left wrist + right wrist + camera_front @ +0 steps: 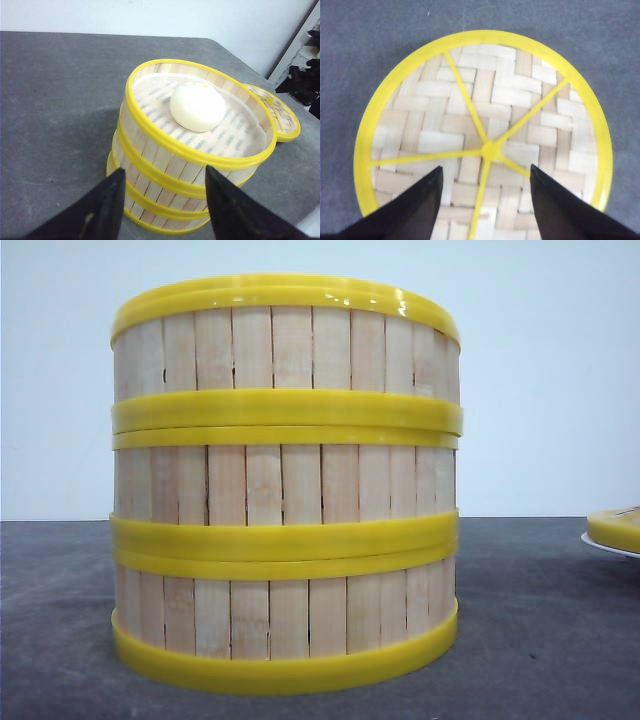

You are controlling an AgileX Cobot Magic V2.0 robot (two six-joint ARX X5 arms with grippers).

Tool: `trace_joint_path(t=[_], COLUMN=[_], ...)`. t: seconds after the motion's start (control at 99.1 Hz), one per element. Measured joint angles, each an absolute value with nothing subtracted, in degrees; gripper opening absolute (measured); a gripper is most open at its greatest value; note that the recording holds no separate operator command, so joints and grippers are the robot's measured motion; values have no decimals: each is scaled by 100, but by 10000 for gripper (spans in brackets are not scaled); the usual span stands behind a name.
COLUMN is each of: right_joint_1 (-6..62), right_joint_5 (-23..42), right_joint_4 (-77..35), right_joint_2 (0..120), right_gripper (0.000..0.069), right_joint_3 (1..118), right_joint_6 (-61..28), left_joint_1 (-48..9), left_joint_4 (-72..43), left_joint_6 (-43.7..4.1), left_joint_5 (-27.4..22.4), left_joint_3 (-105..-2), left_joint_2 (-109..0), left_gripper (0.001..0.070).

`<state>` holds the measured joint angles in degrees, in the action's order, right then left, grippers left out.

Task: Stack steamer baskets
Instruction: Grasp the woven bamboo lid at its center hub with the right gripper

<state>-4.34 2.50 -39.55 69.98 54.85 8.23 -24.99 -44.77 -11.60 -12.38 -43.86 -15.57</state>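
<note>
wall (540, 370): plain white | table (540, 630): dark grey, speckled | light: even, soft

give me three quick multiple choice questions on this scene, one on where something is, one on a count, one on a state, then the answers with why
1. Where does the white bun lie?
A. in the top basket of the stack
B. on the bare table
C. on the lid

2. How many steamer baskets are in the stack?
A. one
B. two
C. three

3. How does the right gripper stand over the lid?
A. shut on the lid's rim
B. open, holding nothing
C. shut on the bun

Answers:
1. A, the left wrist view shows the bun inside the topmost basket.
2. C, the front view shows three slatted tiers set apart by yellow rings.
3. B, the right wrist view shows its fingers spread with the lid seen between them.
</note>
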Motion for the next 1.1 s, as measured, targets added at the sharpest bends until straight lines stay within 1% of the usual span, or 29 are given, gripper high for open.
trace_joint_path(t=[0.272,0.424,0.505,0.636,0.858,0.999,1.1], right_joint_1=[-626,-690,-711,-714,-714,-714,-714], right_joint_5=[148,139,108,-5,-10,-10,-8], right_joint_4=[-3824,-3780,-3767,-3723,-3684,-3653,-3640], right_joint_2=[7526,7627,7649,7686,7841,7854,7887], right_gripper=[319,241,217,207,198,122,89], right_joint_3=[5485,5485,5485,5485,5485,5485,5485], right_joint_6=[847,888,908,934,948,948,948], left_joint_1=[-2499,-2499,-2499,-2499,-2499,-2499,-2499], left_joint_4=[-4510,-4613,-4611,-4609,-4606,-4609,-4606], left_joint_6=[-1160,-1160,-1160,-1157,-1160,-1157,-1160], left_joint_5=[-1238,-1238,-1238,-1238,-1238,-1238,-1238], left_joint_3=[-4386,-4386,-4388,-4386,-4386,-4386,-4386], left_joint_2=[-1557,-1557,-1557,-1557,-1557,-1557,-1557], left_gripper=[299,299,299,299,299,299,299])
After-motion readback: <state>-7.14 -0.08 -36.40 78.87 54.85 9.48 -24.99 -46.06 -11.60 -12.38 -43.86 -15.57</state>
